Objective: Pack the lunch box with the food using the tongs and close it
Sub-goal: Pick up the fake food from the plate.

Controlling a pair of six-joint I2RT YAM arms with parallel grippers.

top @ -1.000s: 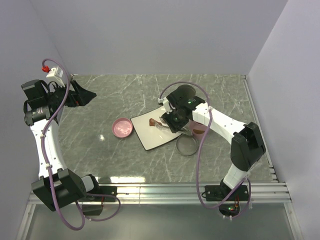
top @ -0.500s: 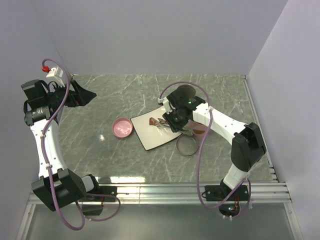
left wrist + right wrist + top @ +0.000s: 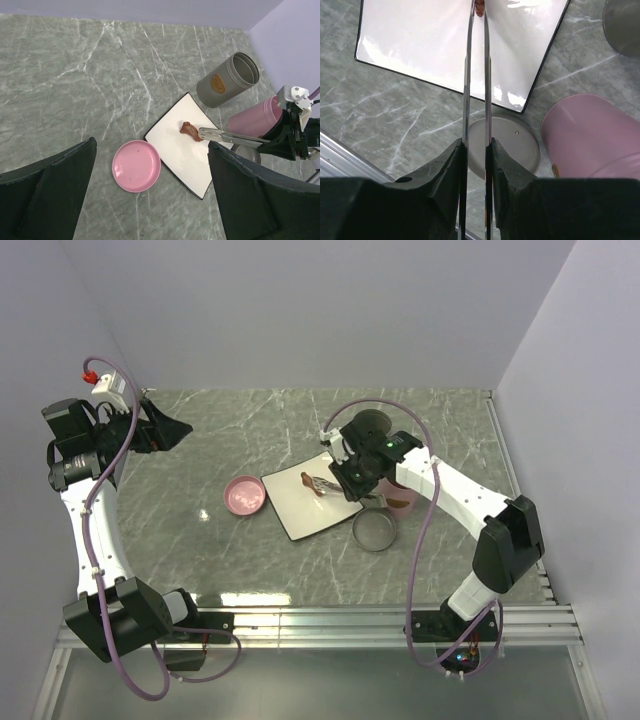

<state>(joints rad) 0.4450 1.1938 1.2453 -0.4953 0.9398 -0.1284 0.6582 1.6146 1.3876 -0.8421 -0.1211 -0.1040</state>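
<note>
My right gripper (image 3: 347,478) (image 3: 476,150) is shut on the thin silver tongs (image 3: 466,75) (image 3: 225,136), squeezing their two arms close together. The tong tips pinch a reddish-brown flat piece of food (image 3: 312,483) (image 3: 188,131) (image 3: 479,7) over the white square plate (image 3: 300,515) (image 3: 185,160) (image 3: 445,45). The lunch box shows as a pink round tub (image 3: 398,497) (image 3: 252,120) (image 3: 585,135) beside the plate and a grey round tub (image 3: 227,80) behind it. My left gripper (image 3: 150,200) hangs open and empty, high at the far left. No other food shows.
A pink lid (image 3: 245,496) (image 3: 136,166) lies on the marble table left of the plate. A grey lid (image 3: 374,530) (image 3: 512,150) lies by the plate's near right corner, under my right wrist. Walls close the table in on three sides.
The right gripper has squeezed the tongs narrower, so their tips closed on the reddish-brown piece. The right arm's elbow swung right. The left arm has not moved.
</note>
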